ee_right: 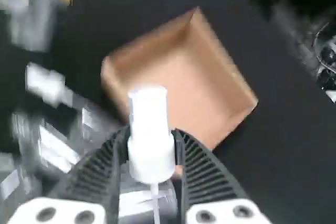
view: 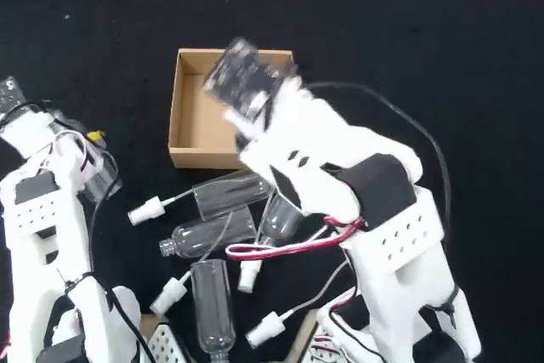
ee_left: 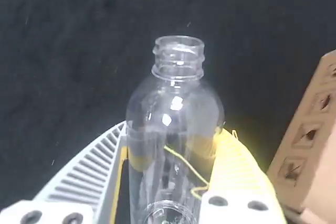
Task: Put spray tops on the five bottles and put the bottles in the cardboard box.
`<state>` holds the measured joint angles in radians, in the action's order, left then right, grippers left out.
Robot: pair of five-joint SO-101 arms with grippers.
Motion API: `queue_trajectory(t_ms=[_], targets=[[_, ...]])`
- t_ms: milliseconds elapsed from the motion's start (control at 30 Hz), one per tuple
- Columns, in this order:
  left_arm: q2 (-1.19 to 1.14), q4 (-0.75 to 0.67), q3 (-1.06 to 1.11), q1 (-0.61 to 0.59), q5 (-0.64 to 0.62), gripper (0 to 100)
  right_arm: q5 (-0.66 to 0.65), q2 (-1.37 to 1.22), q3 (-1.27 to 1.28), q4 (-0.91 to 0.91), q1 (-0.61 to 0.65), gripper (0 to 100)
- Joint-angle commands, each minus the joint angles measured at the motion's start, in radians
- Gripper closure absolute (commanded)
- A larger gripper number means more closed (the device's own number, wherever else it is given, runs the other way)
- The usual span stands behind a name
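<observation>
Left wrist view: one clear bottle [ee_left: 176, 111] is clamped between the fingers of the left pincer [ee_left: 176, 148]. Its threaded neck is open and carries no spray top. In the high view I see this held bottle at the left side of the desk [view: 442, 48], well apart from the cardboard box [view: 202, 121].

The right pincer [ee_right: 151, 142] is closed on a white spray top [ee_right: 150, 124]. The box lies just beyond its tips, so this top is not at the held bottle's neck.

Four more bottles lie on the desk in front of the box:
- The first lying bottle [view: 228, 194] has a white top [view: 146, 210] off its neck. A thin tube runs toward the base, so it is not inserted.
- The second lying bottle [view: 208, 237] shows a bare neck.
- The third lying bottle [view: 212, 303] points toward the near edge and looks uncapped.
- The fourth lying bottle [view: 280, 217] is partly hidden under the right arm.

Near them lie a loose top [view: 168, 295], a second loose top [view: 248, 275] and a third loose top [view: 267, 329].

Status, as I judge it: the visible box floor is bare, so none of the five bottles is boxed. No bottle shows a seated spray top. The first fitting is set up, with a bottle in one pincer and a top in the other, but the two are not yet together. All five fittings and all five placements are left to do.
</observation>
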<state>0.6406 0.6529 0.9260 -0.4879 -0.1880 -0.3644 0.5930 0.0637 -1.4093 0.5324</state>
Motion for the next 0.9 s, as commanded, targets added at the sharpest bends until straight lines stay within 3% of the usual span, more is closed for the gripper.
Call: queue_trajectory(t_ms=[0, 167, 367, 567, 867], targets=[[0.031, -0.114, -0.025, 0.018, 0.018, 97, 0.167, 0.018, -0.067, 0.144, -0.017, 98.8], [0.038, -0.33, 0.008, 0.021, 0.018, 97, 0.302, 0.022, -0.071, 0.327, -0.018, 98.8], [0.038, -0.491, 0.053, 0.031, 0.012, 97, 0.445, 0.019, -0.07, 0.551, -0.015, 98.8], [0.038, -0.81, 0.154, 0.214, 0.017, 97, 0.488, 0.022, -0.07, 0.744, -0.018, 98.8], [0.038, -1.376, 0.452, 0.427, 0.017, 97, 0.488, 0.022, -0.084, 0.766, -0.046, 98.8]])
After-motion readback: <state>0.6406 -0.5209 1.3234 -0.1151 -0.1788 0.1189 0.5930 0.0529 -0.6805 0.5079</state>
